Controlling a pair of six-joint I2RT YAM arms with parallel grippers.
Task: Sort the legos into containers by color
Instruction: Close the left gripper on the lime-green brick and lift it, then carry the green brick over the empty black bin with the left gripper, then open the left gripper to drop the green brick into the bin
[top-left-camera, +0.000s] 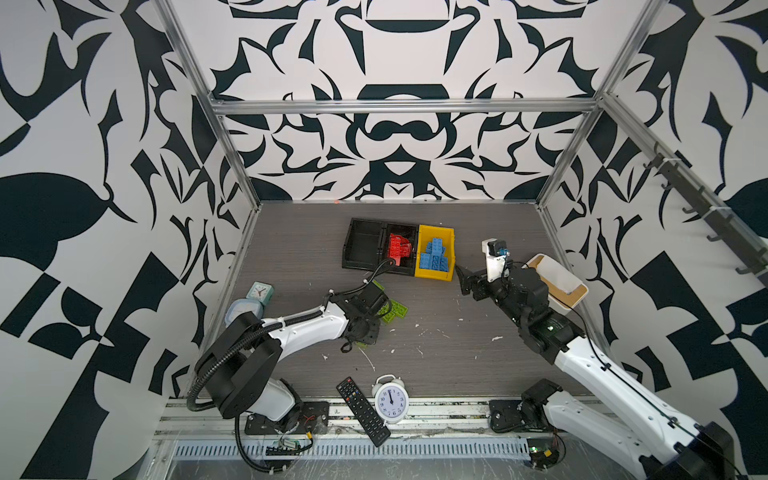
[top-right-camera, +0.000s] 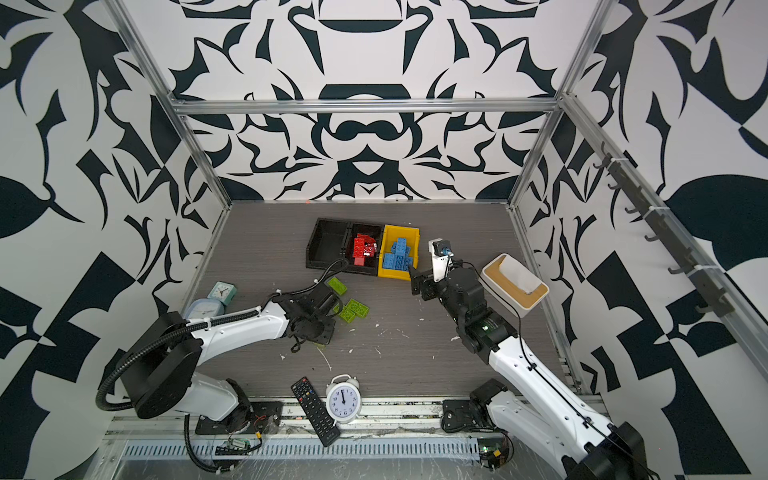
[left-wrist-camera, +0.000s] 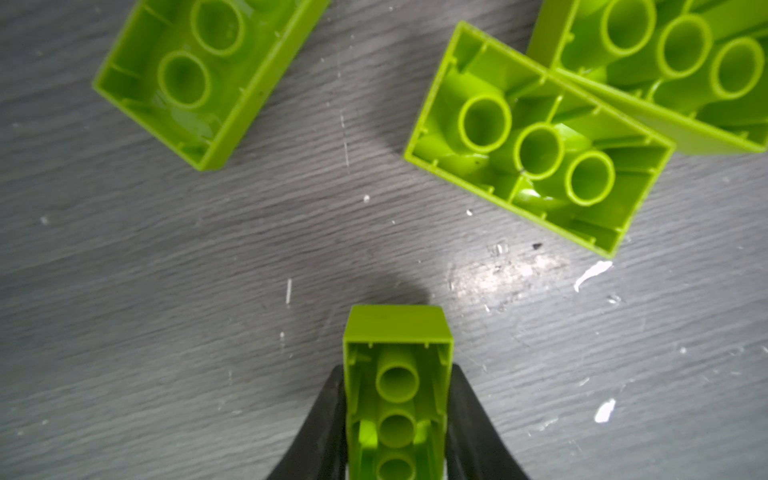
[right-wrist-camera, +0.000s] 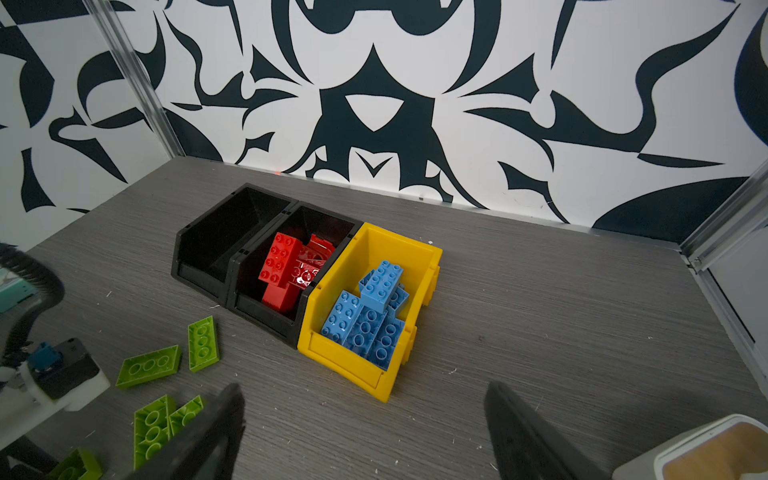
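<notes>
In the left wrist view my left gripper is shut on a lime green lego, lying studs down on the table with a black finger on each long side. Four more green legos lie upside down beyond it; both top views show most of them beside the left wrist. The containers stand at the back: an empty black bin, a black bin holding red legos, and a yellow bin holding blue legos. My right gripper hangs open and empty just in front of the yellow bin.
A white box with a tan inside stands behind the right arm. A remote and a white alarm clock lie at the front edge. Two small pale clocks sit left of the left arm.
</notes>
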